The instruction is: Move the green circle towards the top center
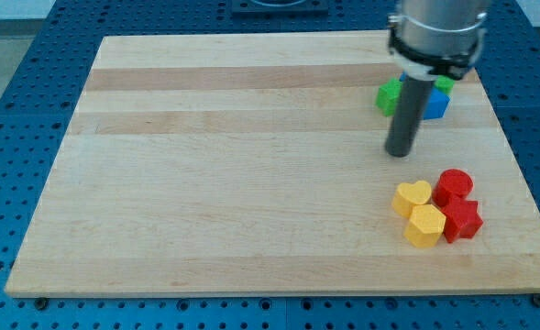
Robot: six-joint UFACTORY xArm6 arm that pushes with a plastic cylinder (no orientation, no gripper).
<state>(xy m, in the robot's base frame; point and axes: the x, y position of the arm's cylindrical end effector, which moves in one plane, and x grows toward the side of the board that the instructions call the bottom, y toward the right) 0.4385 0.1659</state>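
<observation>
My tip (399, 152) is a bare rod with no jaws, holding nothing. It rests on the board just nearer than the green block (390, 94), which sits far right against a blue block (435, 104), its round shape unclear. Top centre lies to the left, so I judge I must get round to its right side first

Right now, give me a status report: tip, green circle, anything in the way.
My tip sits just below the green block, apart from it. Rod hides its shape. Blue block beside it. Path toward top center blocked.
</observation>
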